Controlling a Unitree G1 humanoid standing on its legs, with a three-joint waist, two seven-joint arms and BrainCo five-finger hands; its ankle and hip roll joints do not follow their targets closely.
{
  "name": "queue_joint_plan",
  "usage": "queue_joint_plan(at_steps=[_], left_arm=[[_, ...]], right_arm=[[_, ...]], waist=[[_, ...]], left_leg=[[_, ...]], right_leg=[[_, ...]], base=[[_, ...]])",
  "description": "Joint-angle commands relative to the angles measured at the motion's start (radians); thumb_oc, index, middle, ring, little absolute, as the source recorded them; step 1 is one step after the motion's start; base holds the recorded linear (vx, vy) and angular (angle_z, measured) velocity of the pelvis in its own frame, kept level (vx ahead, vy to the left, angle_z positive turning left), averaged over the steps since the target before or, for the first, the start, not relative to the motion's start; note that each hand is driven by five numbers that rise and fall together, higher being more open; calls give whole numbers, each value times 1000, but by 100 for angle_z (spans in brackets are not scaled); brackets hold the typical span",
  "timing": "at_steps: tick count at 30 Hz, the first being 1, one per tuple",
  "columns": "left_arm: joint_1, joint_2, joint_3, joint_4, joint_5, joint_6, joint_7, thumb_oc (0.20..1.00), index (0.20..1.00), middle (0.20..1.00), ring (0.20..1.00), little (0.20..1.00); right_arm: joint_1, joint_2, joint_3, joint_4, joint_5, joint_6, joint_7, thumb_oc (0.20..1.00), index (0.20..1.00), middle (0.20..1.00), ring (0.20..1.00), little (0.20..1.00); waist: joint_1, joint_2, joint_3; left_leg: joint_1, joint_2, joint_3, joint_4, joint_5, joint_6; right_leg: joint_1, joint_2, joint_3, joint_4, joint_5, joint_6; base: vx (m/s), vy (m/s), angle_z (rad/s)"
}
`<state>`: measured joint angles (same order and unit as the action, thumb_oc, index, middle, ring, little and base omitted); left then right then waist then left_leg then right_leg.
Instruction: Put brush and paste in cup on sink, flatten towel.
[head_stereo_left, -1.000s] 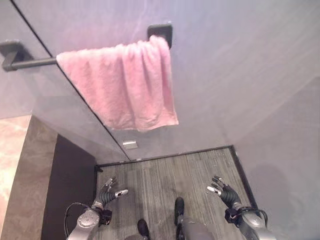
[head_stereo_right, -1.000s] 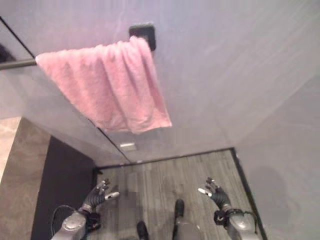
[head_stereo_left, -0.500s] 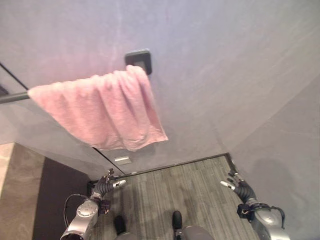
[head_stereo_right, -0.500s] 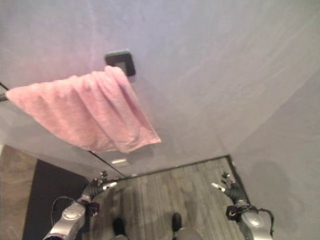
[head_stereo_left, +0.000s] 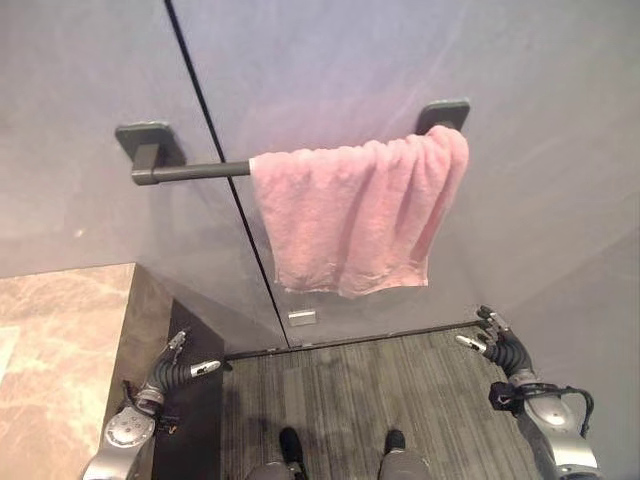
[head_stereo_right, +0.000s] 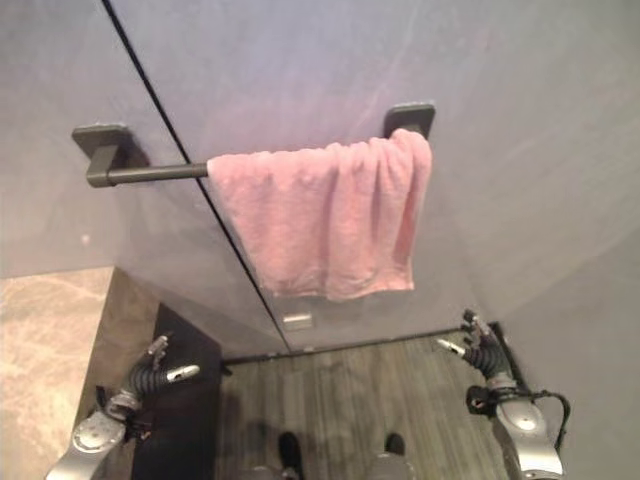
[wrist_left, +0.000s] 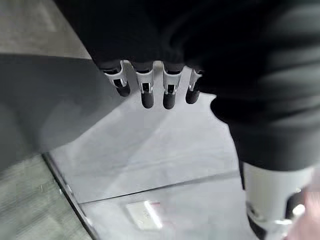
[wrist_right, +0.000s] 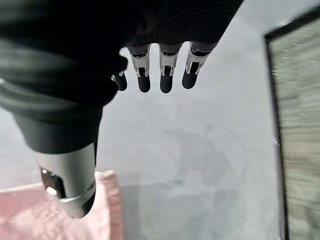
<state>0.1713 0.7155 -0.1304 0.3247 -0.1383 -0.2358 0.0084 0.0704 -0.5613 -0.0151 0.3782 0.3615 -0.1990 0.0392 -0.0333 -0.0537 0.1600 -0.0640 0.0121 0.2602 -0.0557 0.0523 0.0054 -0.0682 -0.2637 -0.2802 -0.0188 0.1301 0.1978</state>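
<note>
Soft pink terry towel, bunched on dark wall rail: light, limp; grasp lower corners; left hand, right hand open, empty.

A pink towel hangs bunched over the right part of a dark wall-mounted towel bar, its folds gathered against the bar's right bracket while the left stretch of the bar is bare. Low down, the left hand is raised with relaxed, spread fingers beside a marble counter, and the right hand is raised likewise above the grey plank floor, both well apart from the towel.
</note>
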Motion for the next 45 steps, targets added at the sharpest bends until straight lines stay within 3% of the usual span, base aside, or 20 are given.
queue_joint_plan(at_steps=[1, 3, 7, 12, 14, 19, 25, 34, 35, 38, 39, 40, 41, 45], left_arm=[[-7, 46, 74, -23, 62, -87, 14, 1000, 1000, 1000, 1000, 1000], [29, 74, 91, -69, 42, -97, -5, 1000, 1000, 1000, 1000, 1000], [46, 232, 140, -181, -26, -132, -54, 1000, 1000, 1000, 1000, 1000], [-22, 269, 155, -206, -92, -134, -39, 1000, 1000, 1000, 1000, 1000], [-142, 259, 103, -162, -117, -138, -8, 1000, 1000, 1000, 1000, 1000], [-279, 245, 2, -126, -143, -137, -15, 1000, 1000, 1000, 1000, 1000], [-519, 184, -193, -31, -142, -139, -1, 1000, 1000, 1000, 1000, 1000], [-665, 101, -346, -69, -133, -135, -8, 1000, 1000, 1000, 1000, 1000], [-688, 46, -375, -58, -126, -128, 6, 1000, 1000, 1000, 1000, 1000], [-701, 7, -401, -32, -93, -114, 18, 1000, 1000, 1000, 1000, 1000], [-701, 7, -401, -32, -93, -114, 18, 1000, 1000, 1000, 1000, 1000], [-697, -10, -404, -15, -86, -109, 22, 426, 426, 426, 426, 426], [-694, -30, -397, -4, -96, -106, 28, 200, 200, 200, 200, 200], [-678, -55, -386, -3, -95, -100, 43, 200, 200, 200, 200, 200]], right_arm=[[-71, -107, -61, -11, 29, -90, -18, 1000, 1000, 1000, 1000, 1000], [-66, -143, -82, -1, 56, -99, -9, 1000, 1000, 1000, 1000, 1000], [-80, -236, -78, -13, 148, -104, 51, 1000, 1000, 1000, 1000, 1000], [-173, -273, 14, -19, 200, -88, 72, 1000, 1000, 1000, 1000, 1000], [-316, -292, 144, -33, 236, -66, 85, 1000, 1000, 1000, 1000, 1000], [-460, -286, 282, -48, 265, -46, 101, 1000, 1000, 1000, 1000, 1000], [-662, -198, 443, -22, 290, -36, 84, 1000, 1000, 1000, 1000, 1000], [-774, -86, 541, -7, 294, -22, 65, 1000, 1000, 1000, 1000, 1000], [-787, -42, 557, -8, 310, -19, 64, 1000, 1000, 1000, 1000, 1000], [-801, -1, 575, -7, 295, -10, 49, 1000, 1000, 1000, 1000, 1000], [-801, -1, 575, -7, 295, -10, 49, 859, 859, 859, 859, 859], [-817, 19, 582, 3, 258, -2, 30, 291, 291, 291, 291, 291], [-822, 34, 589, 7, 241, -2, 21, 200, 200, 200, 200, 200], [-827, 33, 602, -17, 198, 4, 4, 200, 200, 200, 200, 200]], waist=[[18, 22, -13], [21, 19, -26], [31, 29, -43], [38, 30, -48], [47, 26, -45], [48, 26, -45], [36, 19, -36], [18, 2, -32], [14, -2, -33], [9, -5, -35], [9, -5, -35], [6, -8, -35], [4, -9, -36], [3, -12, -37]], left_leg=[[-22, 91, -30, 77, -40, -70], [-19, 89, -30, 60, -30, -77], [-12, 96, -48, 10, 4, -98], [-11, 97, -55, -25, 30, -108], [-30, 101, -52, -32, 42, -116], [-58, 104, -43, -32, 45, -122], [-107, 113, -26, -32, 58, -129], [-124, 123, -17, -32, 57, -130], [-122, 125, -12, -32, 56, -129], [-119, 126, -8, -32, 54, -129], [-119, 126, -8, -32, 54, -129], [-117, 128, -6, -32, 53, -128], [-116, 129, -4, -32, 52, -128], [-114, 135, -3, -32, 54, -130]], right_leg=[[-22, 19, 28, 49, -9, 17], [-1, 14, 20, 23, 5, 24], [30, 24, 2, -28, -13, 23], [38, 25, -16, -53, -2, 26], [22, 24, -18, -68, 10, 28], [-15, 10, -11, -68, 25, 38], [-78, 5, 19, -68, 50, 42], [-108, 8, 39, -68, 63, 36], [-112, 9, 43, -68, 64, 34], [-112, 10, 47, -68, 64, 32], [-112, 10, 47, -68, 64, 32], [-112, 11, 50, -68, 65, 31], [-113, 13, 53, -68, 65, 30], [-114, 17, 56, -68, 59, 28]], base=[[19, -44, 42], [44, -29, 6], [46, -28, 15], [15, -25, 11], [-38, -28, -1], [-44, 11, 1], [-46, 18, -6], [8, 6, -7], [0, 0, 0], [26, 8, -4], [24, 5, -6], [21, 2, -5], [26, 1, -7], [9, -7, -9]])
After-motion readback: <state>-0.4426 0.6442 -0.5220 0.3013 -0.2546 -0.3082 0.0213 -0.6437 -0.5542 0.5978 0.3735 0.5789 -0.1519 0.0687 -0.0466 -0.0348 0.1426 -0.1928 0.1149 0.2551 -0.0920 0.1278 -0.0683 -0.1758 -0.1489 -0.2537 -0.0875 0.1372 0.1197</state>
